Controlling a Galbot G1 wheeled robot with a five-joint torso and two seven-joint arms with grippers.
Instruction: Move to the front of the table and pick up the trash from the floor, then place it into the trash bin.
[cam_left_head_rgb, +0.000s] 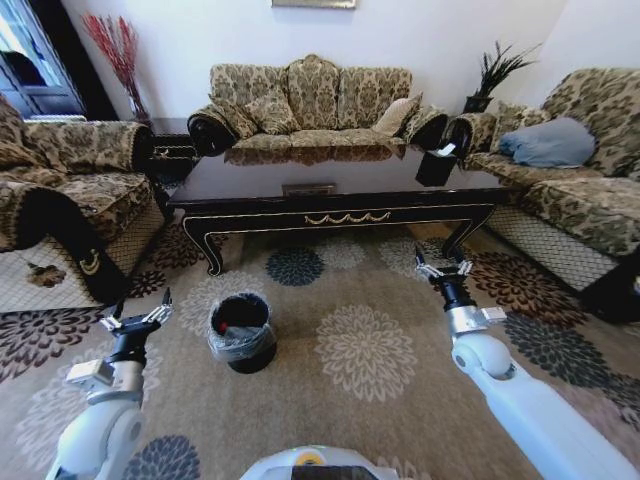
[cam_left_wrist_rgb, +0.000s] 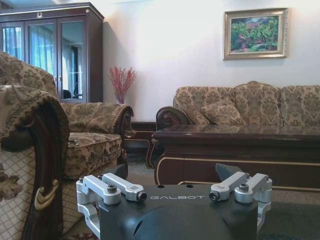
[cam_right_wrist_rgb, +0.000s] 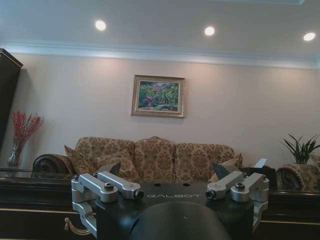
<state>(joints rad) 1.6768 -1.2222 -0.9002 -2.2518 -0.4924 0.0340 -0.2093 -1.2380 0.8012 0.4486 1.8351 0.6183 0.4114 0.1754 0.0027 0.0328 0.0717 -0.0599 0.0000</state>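
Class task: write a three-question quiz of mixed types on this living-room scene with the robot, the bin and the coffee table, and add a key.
1. True or false: the trash bin stands on the carpet in front of the table.
2. The bin is nearer to which gripper?
A. left gripper
B. right gripper
3. Fill in: both grippers are held above the floor with fingers ____ and nothing between them.

Key:
1. True.
2. A; the bin sits just beside the left gripper, toward the middle.
3. open
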